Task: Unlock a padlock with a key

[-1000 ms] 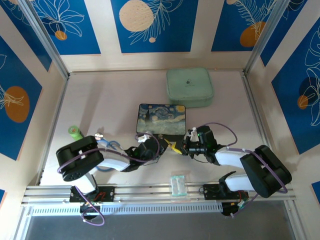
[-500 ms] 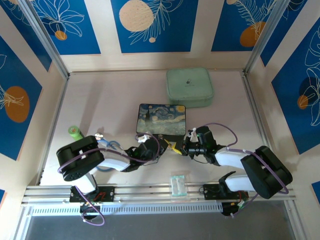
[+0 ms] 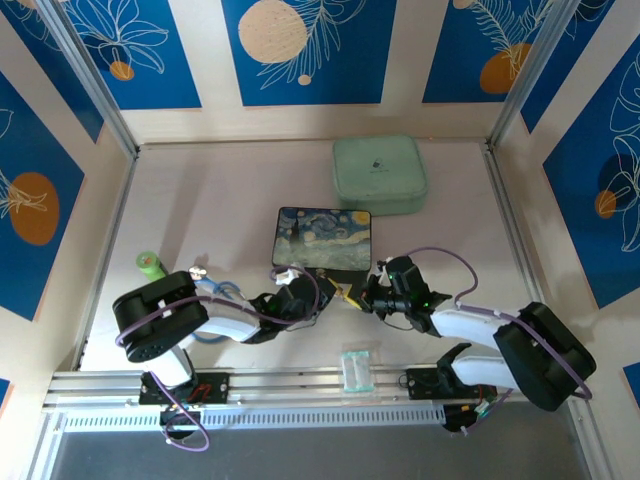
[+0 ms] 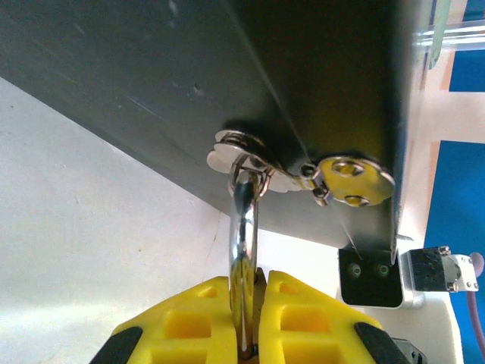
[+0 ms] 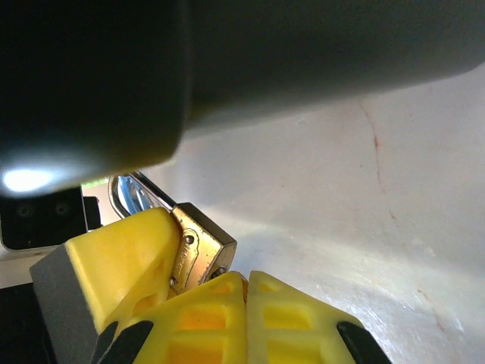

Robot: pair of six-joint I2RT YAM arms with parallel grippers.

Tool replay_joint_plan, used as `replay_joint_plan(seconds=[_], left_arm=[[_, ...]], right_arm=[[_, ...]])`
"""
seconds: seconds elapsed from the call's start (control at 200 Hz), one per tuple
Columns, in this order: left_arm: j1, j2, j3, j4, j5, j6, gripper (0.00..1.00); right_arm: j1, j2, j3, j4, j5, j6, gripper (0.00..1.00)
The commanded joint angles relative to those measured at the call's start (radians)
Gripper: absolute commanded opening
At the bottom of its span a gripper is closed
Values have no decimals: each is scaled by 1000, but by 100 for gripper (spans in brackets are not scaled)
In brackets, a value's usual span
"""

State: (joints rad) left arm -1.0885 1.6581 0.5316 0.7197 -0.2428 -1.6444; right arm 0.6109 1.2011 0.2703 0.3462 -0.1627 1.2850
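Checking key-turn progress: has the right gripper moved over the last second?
Yes: right gripper shifted slightly left, toward the starry-night painted rectangular box's near right corner.

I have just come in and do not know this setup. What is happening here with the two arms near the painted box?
The left pincer is shut on the padlock, whose silver shackle passes through the clasp on the starry box. The right pincer, its fingers pressed together, sits right at the padlock's lower end. No key is visible between them, so I cannot tell whether one is inserted. The padlock is not yet off the clasp.
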Motion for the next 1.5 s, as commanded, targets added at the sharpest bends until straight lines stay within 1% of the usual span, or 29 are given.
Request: replay_joint_plan(seconds=[0.0,0.08,0.21,0.33,0.44,0.485,0.535,0.59,0.595,0.615,0.625,0.64,0.75,0.83,0.9,0.941,0.981,0.996,1.011,1.021,1.081,1.141,1.186,1.216,1.246,1.381,1.436,1.496], left_arm=[[-21,-6,29,69,75,21,0],[-18,-18,24,37,60,31,0],[-8,-26,13,18,46,37,0],[1,-23,0,27,42,35,0],[1,-23,0,20,42,42,0],[1,-25,0,12,42,46,0],[2,-27,1,1,39,52,0],[5,-26,0,-11,38,58,0],[5,-26,1,-12,37,59,0],[7,-26,0,-16,37,64,0],[8,-26,1,-18,38,65,0],[10,-28,1,-24,40,69,0],[16,-38,8,-61,46,87,0],[16,-50,11,-87,40,100,0],[16,-65,13,-109,30,111,0],[16,-73,13,-120,25,115,0],[17,-81,10,-126,22,119,0],[18,-84,10,-128,21,121,0],[18,-87,9,-129,20,122,0],[18,-89,7,-131,18,124,0],[18,-102,7,-148,13,130,0],[18,-114,6,-163,10,139,0],[17,-121,4,-168,9,146,0],[19,-125,5,-173,11,151,0],[21,-130,4,-175,15,158,0],[31,-138,-1,-181,37,178,0],[32,-140,1,-184,43,185,0],[33,-140,3,-188,49,190,0]], right_arm=[[9,-51,57,-112,65,-88,7],[9,-80,77,-256,105,-157,16],[2,-84,113,-440,134,-269,18],[-8,-90,109,-465,113,-335,18],[3,-119,112,-454,108,-443,22],[16,-134,126,-467,126,-505,31],[32,-147,159,-521,163,-572,47],[60,-150,220,-613,249,-630,63],[62,-150,225,-619,257,-635,65],[75,-150,243,-645,297,-652,83],[80,-149,252,-657,311,-659,86],[90,-150,266,-674,340,-670,88],[144,-157,319,-718,419,-802,88],[190,-179,307,-673,460,-884,85],[215,-208,285,-615,492,-917,85],[222,-229,272,-580,519,-921,86],[227,-256,261,-558,558,-891,87],[228,-266,259,-553,569,-878,90],[228,-274,256,-550,577,-863,98],[228,-283,254,-550,583,-852,100],[224,-317,240,-545,601,-810,99],[214,-338,221,-526,575,-836,100],[210,-348,208,-514,539,-874,94],[210,-352,196,-504,512,-903,87],[211,-356,190,-504,497,-916,83],[231,-353,173,-510,442,-930,81],[249,-347,154,-483,425,-948,74],[277,-333,135,-453,436,-969,71]])
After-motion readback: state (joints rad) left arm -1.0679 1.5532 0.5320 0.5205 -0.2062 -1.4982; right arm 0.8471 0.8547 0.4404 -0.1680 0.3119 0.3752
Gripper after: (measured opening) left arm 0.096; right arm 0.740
